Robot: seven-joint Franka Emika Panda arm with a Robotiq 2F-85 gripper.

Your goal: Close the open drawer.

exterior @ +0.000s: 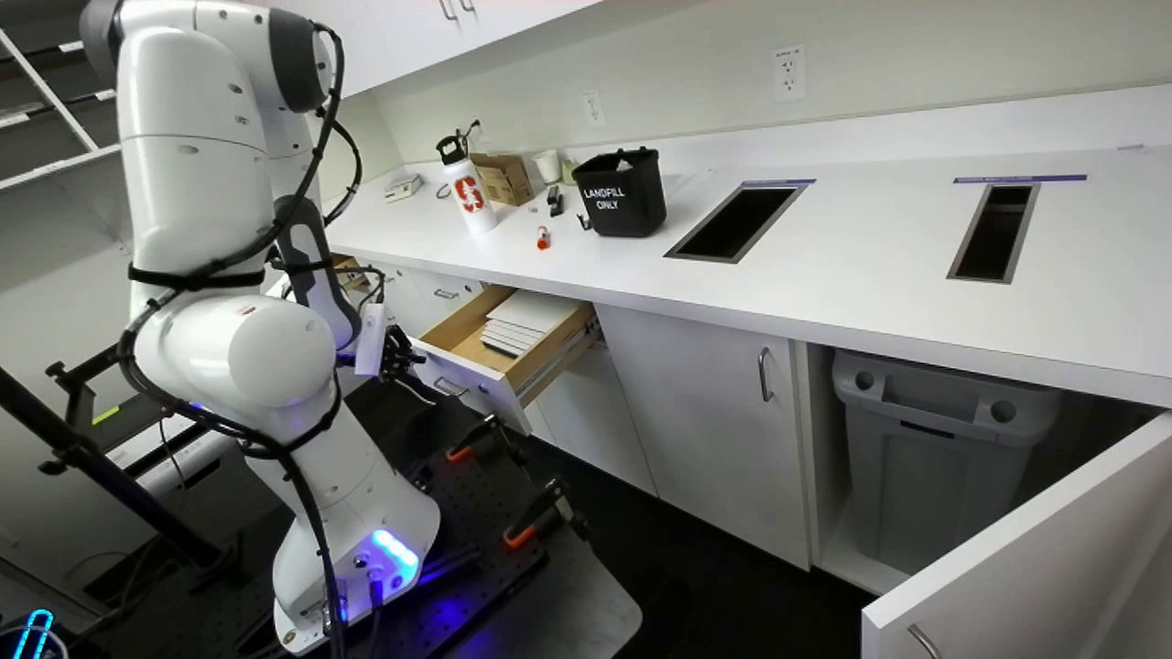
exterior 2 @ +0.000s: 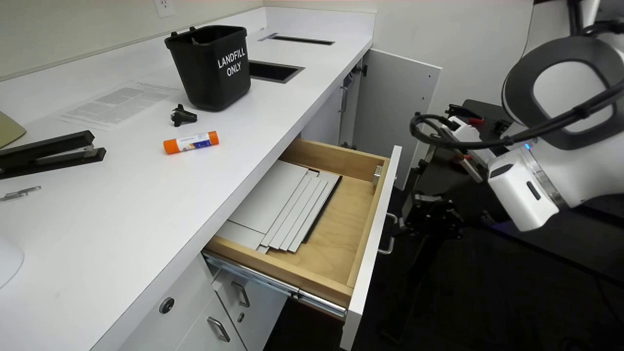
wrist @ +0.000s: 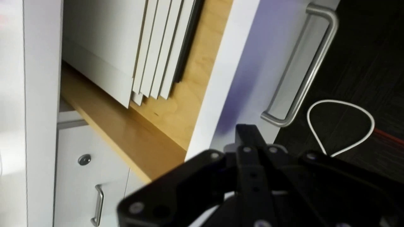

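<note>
Sticking well out from under the white tabletop [exterior 2: 146, 219], the drawer [exterior 2: 339, 229] is plainly open, tan wood inside and a flat white front [exterior 2: 376, 234]. A bunch of pale flat boards [exterior 2: 273, 195] lies in there, sort of fanned out on the tabletop side, with a strip of bare wood between them and the front.

The fingers [wrist: 249, 135] look closed up against each other in the wrist view, with nothing gripped as far as anyone could spot. They're just outside the drawer's front, near one end of its metal handle [wrist: 309, 75]. Touching the front or just shy of it? Honestly, can't tell. The arm [exterior: 220, 352] is out in front of the drawer, and a loop of white cord [wrist: 333, 101] shows near the handle in the wrist view.

Up top, a black landfill bin [exterior 2: 214, 68] stands upright, with a black staple remover [exterior 2: 184, 116] and an orange-ended glue stick [exterior 2: 191, 142] lying near it and a stapler [exterior 2: 48, 153] a bit further along. In an exterior view, a white water bottle [exterior: 470, 197] with a red logo stands by a small cardboard box [exterior: 504, 179]. Further down the row, a cabinet door [exterior: 1016, 558] hangs open with a big grey bin [exterior: 934, 485] in the space beside it.
</note>
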